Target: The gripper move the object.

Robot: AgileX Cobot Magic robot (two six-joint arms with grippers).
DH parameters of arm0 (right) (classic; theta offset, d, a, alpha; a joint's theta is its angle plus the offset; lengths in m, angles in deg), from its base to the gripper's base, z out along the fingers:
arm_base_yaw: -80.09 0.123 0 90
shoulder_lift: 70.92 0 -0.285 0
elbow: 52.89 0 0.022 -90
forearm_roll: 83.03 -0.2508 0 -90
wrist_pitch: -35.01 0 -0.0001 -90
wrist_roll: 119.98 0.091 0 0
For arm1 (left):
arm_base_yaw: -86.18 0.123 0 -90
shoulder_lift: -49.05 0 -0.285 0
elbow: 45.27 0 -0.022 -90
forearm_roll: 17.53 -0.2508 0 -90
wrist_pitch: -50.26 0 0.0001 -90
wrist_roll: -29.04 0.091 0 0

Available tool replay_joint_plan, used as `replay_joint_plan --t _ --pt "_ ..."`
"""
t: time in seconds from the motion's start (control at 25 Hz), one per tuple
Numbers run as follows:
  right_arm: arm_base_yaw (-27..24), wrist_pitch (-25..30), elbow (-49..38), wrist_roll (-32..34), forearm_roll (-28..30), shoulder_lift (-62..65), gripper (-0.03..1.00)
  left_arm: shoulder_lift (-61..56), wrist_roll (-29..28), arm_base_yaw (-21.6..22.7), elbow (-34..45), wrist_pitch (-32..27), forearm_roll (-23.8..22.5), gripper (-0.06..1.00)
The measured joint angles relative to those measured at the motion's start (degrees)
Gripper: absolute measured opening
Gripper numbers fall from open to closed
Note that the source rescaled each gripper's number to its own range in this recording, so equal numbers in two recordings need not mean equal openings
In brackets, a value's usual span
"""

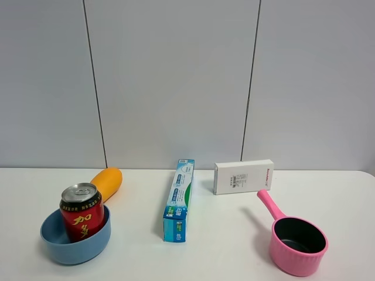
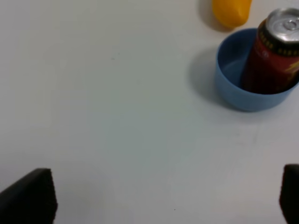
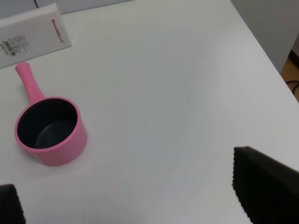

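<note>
The red can (image 1: 81,212) with yellow characters and a silver top stands upright inside a blue bowl (image 1: 75,246) at the front left of the table. It also shows in the left wrist view (image 2: 273,51), in the same bowl (image 2: 233,88). Neither arm appears in the exterior high view. The left gripper (image 2: 168,196) is open, its black fingers (image 2: 30,196) wide apart, well away from the can and holding nothing. The right gripper (image 3: 135,196) is open and empty, its fingers (image 3: 264,186) over bare table near the pink saucepan.
An orange fruit (image 1: 107,181) lies just behind the bowl. A blue-green box (image 1: 180,199) lies in the middle. A white box (image 1: 243,177) stands behind. A pink saucepan (image 1: 296,237) sits at front right, also in the right wrist view (image 3: 49,128). The table edge (image 3: 266,51) runs close to the right.
</note>
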Motion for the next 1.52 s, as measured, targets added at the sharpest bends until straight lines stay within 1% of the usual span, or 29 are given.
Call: replay_joint_plan --t 0.2,0.4,0.48,0.64,0.92,1.52 --pt "0.0 0.0 0.0 0.0 0.0 0.0 1.0 -0.5 0.0 1.5 0.0 0.0 0.0 0.92" --pt "0.0 0.0 0.0 0.0 0.0 0.0 1.0 -3.6 0.1 7.4 0.0 0.0 0.0 0.92" --pt "0.0 0.0 0.0 0.0 0.0 0.0 1.0 -6.0 0.2 8.6 0.0 0.0 0.0 0.92" --pt "0.0 0.0 0.0 0.0 0.0 0.0 1.0 -8.5 0.2 9.1 0.1 0.0 0.2 0.92" --pt "0.0 0.0 0.0 0.0 0.0 0.0 1.0 -8.5 -0.8 9.1 0.1 -0.1 0.4 0.92" --pt "0.0 0.0 0.0 0.0 0.0 0.0 1.0 -8.5 -1.1 9.1 0.1 -0.1 0.4 0.92"
